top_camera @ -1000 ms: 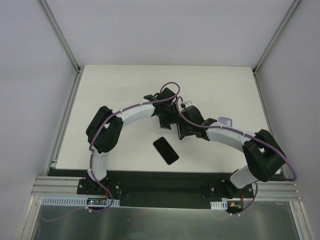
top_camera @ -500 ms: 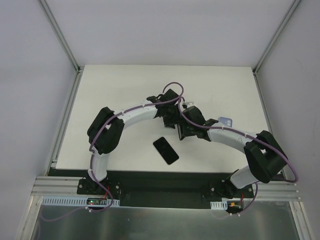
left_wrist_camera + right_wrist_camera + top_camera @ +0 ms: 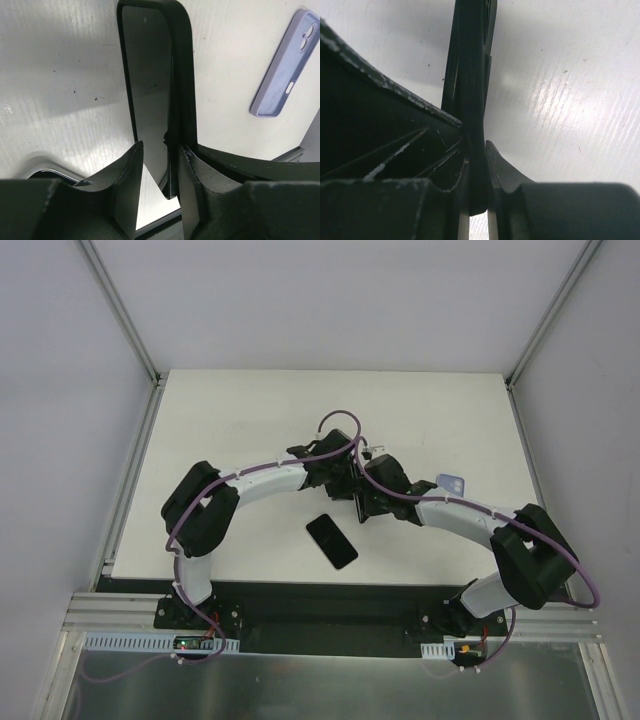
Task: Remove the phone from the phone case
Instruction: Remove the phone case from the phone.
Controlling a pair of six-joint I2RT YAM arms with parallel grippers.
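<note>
My left hand [image 3: 160,148] closing on glossy black rectangular phone [image 3: 147,75], right hand [image 3: 477,150] clenched on its matte black case [image 3: 470,60].

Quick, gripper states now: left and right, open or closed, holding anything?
Left gripper: still closing on the glossy dark phone in its black rubbery case.
Right gripper: closed on the black rubbery case, seen edge-on.

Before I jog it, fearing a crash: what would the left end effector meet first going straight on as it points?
Past the cased phone it is closing on, the left end effector would likely meet the white table first; depth is unclear. The lilac case lies off to the side.
</note>
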